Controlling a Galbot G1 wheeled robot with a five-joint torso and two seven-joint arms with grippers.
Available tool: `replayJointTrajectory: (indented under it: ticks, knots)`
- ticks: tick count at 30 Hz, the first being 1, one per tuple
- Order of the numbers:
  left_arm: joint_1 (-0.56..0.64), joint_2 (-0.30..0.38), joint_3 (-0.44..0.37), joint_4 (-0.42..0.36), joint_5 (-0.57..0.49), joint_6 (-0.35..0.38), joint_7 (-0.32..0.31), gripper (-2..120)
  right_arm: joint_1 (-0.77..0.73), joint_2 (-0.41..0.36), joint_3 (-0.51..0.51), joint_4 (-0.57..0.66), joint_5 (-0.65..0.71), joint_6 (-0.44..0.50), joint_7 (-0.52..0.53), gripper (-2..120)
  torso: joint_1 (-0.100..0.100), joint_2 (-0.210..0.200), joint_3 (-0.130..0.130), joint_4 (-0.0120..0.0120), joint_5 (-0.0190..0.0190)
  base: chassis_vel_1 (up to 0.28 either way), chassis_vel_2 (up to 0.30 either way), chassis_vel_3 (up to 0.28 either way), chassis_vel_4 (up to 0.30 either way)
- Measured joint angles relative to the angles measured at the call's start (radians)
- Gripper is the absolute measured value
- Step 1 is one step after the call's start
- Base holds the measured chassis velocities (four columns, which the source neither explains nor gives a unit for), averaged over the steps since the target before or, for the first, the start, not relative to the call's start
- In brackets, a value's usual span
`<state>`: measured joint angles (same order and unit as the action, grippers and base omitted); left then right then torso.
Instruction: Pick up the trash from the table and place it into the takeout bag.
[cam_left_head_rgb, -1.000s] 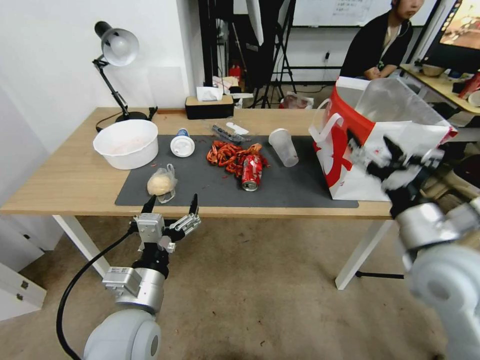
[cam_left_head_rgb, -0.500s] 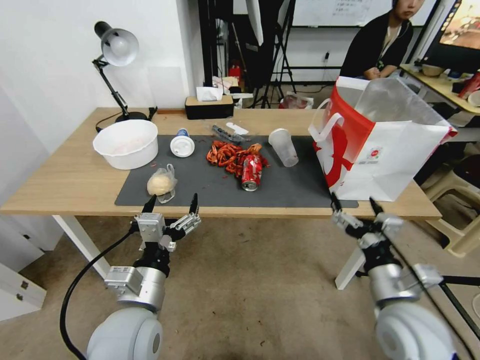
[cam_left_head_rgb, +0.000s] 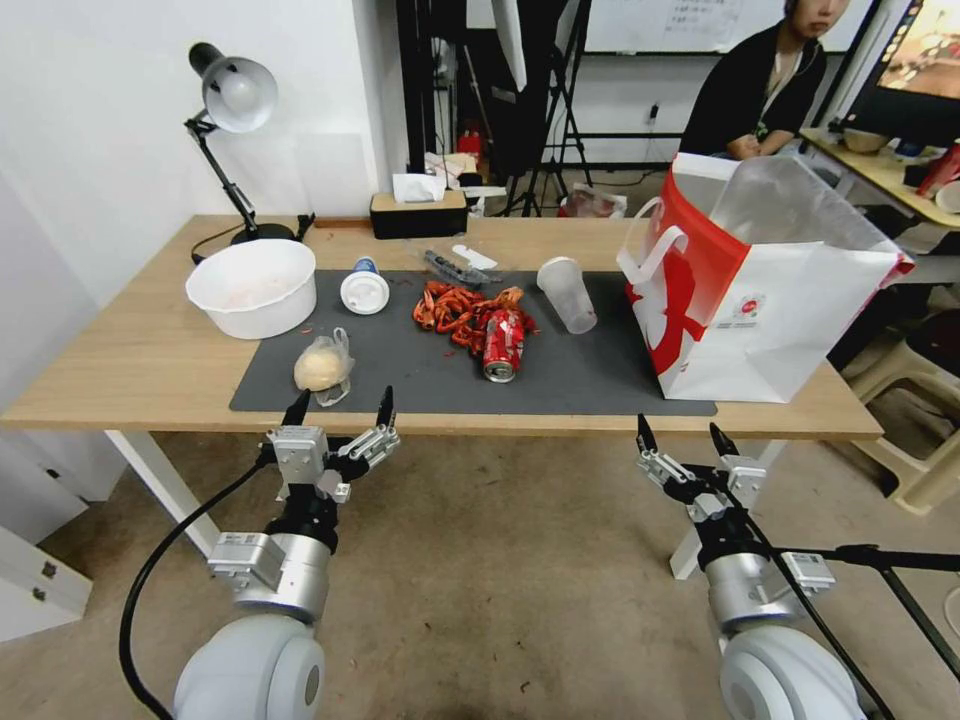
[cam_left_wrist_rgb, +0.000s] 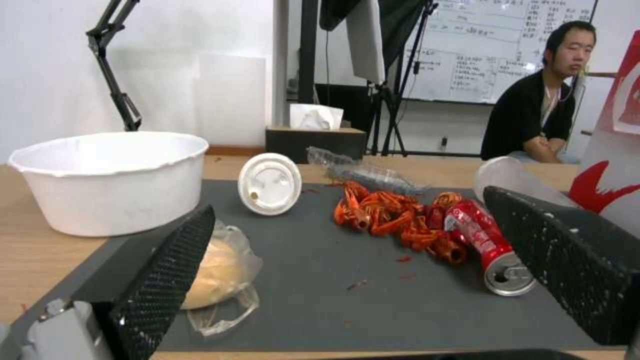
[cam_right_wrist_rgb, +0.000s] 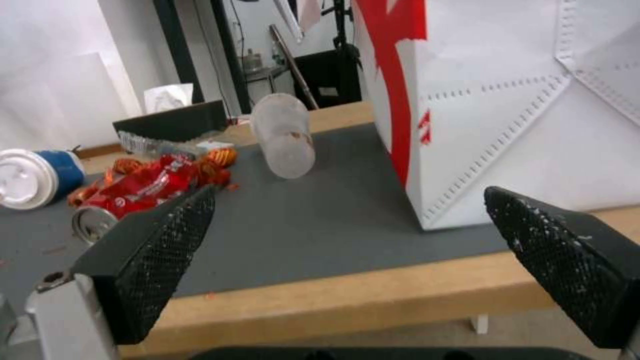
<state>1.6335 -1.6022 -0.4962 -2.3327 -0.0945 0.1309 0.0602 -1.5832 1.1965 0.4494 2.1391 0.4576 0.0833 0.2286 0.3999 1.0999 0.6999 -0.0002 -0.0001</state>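
Both the left gripper (cam_left_head_rgb: 340, 408) and right gripper (cam_left_head_rgb: 679, 438) are held wide open and empty above the table's height. The red soda can (cam_left_head_rgb: 503, 343), lying on its side beside the crawfish shells (cam_left_head_rgb: 455, 303), is judged light, dentable and slippery, best pinched across its middle.

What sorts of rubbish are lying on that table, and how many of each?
Cups: 2, a clear plastic cup and a white-lidded blue cup, both on their sides
Red soda can: 1
Pale bun in clear bag: 1
Wide white bowl: 1
Pile of red crayfish shells: 1
Clear plastic wrapper: 1
Total: at least 7
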Motion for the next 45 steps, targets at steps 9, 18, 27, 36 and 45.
replayJointTrajectory:
  ticks: [9,18,27,36,45]
  knots:
    - [0.000,0.000,0.002,-0.001,0.000,-0.002,0.000,100,0.217,-0.039,-0.111,-0.046,0.097,-0.127,0.077,100,0.000,0.000,0.000,0.0001,0.0001,0.000,0.000,0.000,0.000]
    - [0.005,-0.006,0.001,-0.008,0.002,-0.005,0.000,100,0.514,-0.093,-0.226,-0.179,0.272,-0.231,0.183,100,0.000,0.000,0.000,0.0003,0.0000,0.000,0.000,0.000,0.000]
    - [0.008,-0.006,-0.003,-0.011,0.005,-0.010,0.000,100,0.800,-0.101,-0.359,-0.393,0.453,-0.303,0.263,100,0.000,0.000,0.000,0.0003,0.0003,0.000,0.000,0.000,0.000]
    - [0.009,-0.006,-0.015,-0.011,0.004,-0.016,-0.008,100,0.972,-0.075,-0.426,-0.586,0.540,-0.345,0.271,100,0.000,0.000,0.000,0.0000,0.0001,0.000,0.000,0.000,0.000]
    - [0.005,-0.006,-0.020,-0.010,0.001,-0.016,-0.012,100,1.011,-0.050,-0.464,-0.671,0.554,-0.359,0.267,100,0.000,0.000,0.000,0.0001,0.0001,0.000,0.000,0.000,0.000]
